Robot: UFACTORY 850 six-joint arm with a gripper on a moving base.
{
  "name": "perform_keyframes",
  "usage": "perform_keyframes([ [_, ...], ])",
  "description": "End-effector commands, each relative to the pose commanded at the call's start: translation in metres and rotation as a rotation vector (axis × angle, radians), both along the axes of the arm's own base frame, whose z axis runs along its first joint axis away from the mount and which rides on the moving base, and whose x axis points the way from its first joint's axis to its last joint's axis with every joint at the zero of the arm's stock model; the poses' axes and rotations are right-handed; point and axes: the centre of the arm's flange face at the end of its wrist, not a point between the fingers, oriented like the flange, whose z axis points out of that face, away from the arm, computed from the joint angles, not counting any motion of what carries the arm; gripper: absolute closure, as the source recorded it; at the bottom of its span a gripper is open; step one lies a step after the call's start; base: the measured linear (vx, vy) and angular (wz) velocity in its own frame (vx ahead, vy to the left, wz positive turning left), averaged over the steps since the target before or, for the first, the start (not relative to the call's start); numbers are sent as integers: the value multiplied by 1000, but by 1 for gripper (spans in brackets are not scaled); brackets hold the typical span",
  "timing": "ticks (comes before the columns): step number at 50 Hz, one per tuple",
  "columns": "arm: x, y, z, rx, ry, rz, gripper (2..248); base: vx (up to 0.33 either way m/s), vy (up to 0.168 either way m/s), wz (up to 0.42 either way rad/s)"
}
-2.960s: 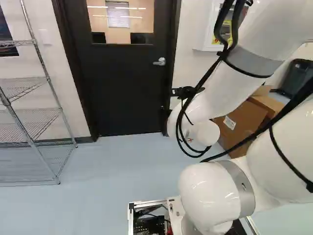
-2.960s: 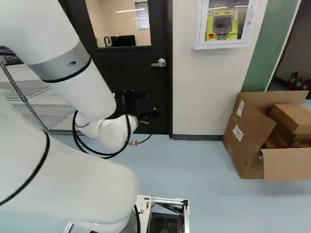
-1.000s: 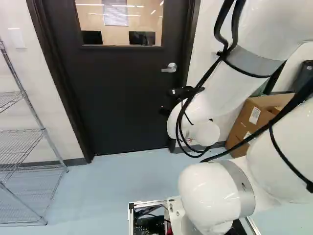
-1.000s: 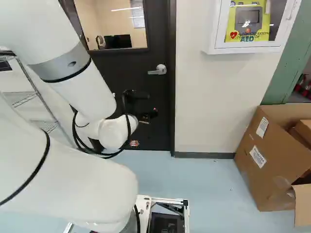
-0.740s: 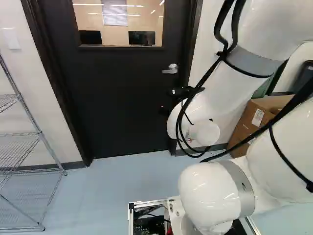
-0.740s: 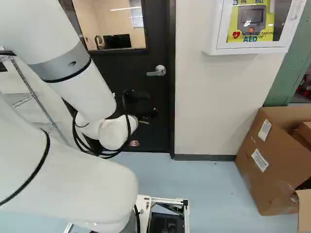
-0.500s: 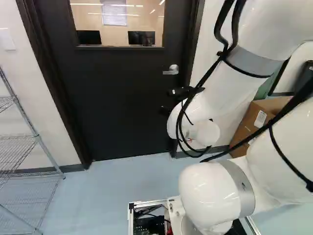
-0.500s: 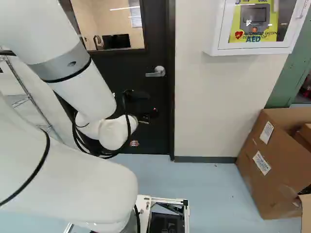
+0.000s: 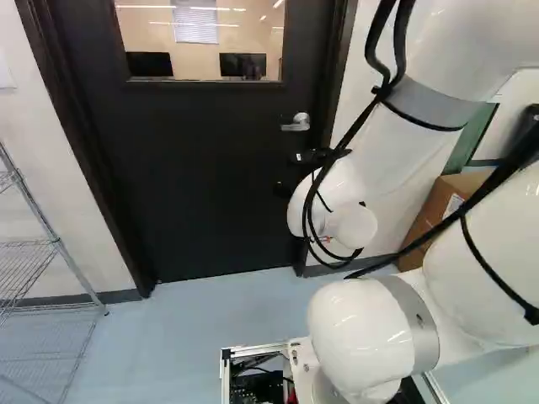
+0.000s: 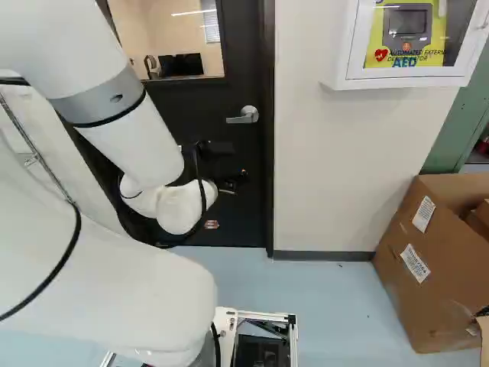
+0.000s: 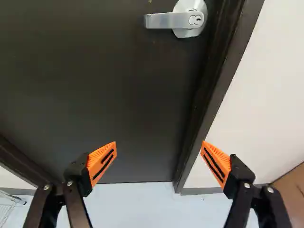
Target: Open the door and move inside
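At the left, the shelf (image 9: 57, 242) is standing beside the door (image 9: 185, 177), so if the base (image 10: 293, 340) is turning too much while entering, perhaps its left side will be catching there. The door is standing shut, filling the middle. I am not able to tell if it is opening by push or by pull; if the arm (image 10: 126, 126) is pushing a door that needs pulling, it may be straining its joints. The claw (image 11: 159, 142) is hanging near the door's right part, its fingers spreading wide and pinching nothing. The handle (image 11: 166, 20) is sitting ahead of it and higher, near the door's right edge, its lever pointing left. If the claw is advancing without rising first, it will probably be missing the lever and pressing the flat door. Also its right finger is lining up toward the frame (image 11: 216, 90) and wall (image 10: 336, 160), so a straight push may be jamming it there. Farther right, the box (image 10: 416, 306) is standing near the wall, and a wide swing might be bumping it.
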Motion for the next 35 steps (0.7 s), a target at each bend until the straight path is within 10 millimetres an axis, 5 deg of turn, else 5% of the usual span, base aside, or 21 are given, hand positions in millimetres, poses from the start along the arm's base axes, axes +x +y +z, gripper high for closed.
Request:
perform_keyframes([
  [35, 40, 2, 35, 0, -82, 7, 3, -1, 0, 0],
])
